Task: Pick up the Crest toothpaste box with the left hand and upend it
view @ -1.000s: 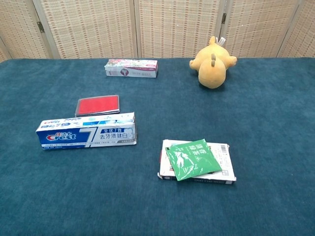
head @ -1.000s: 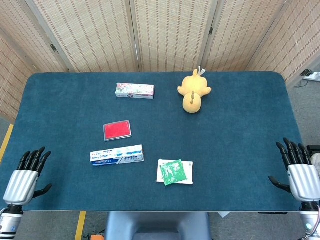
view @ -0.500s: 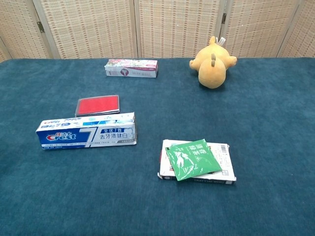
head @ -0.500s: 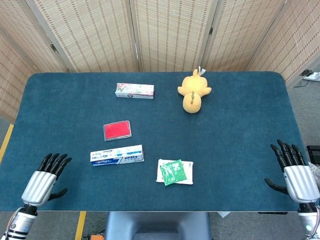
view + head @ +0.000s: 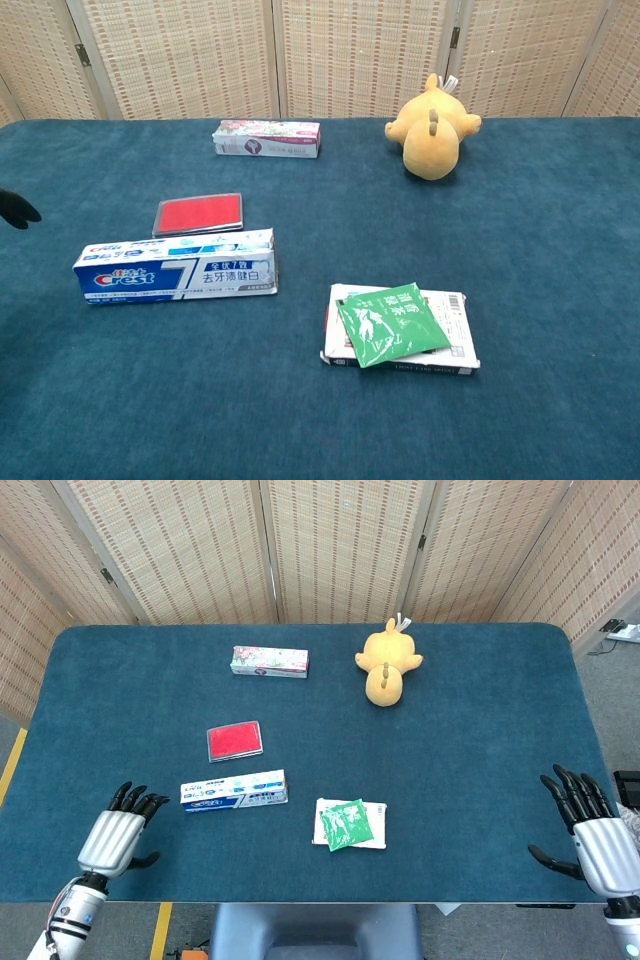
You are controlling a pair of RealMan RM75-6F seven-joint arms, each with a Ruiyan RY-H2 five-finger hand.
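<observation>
The Crest toothpaste box (image 5: 234, 790) (image 5: 177, 272) lies flat on its long side on the blue table, left of centre near the front. My left hand (image 5: 118, 834) hovers open at the front left, a short way left of the box and apart from it; only its dark fingertips (image 5: 17, 209) show at the chest view's left edge. My right hand (image 5: 592, 832) is open at the table's front right corner, far from the box and holding nothing.
A red flat case (image 5: 234, 740) lies just behind the box. A floral box (image 5: 269, 661) and a yellow plush toy (image 5: 385, 665) sit at the back. A green sachet on a white box (image 5: 349, 824) lies right of the Crest box. Folding screens stand behind the table.
My left hand has moved right and forward over the table toward the Crest box, its fingertips now entering the chest view. The right hand has drifted slightly back and up.
</observation>
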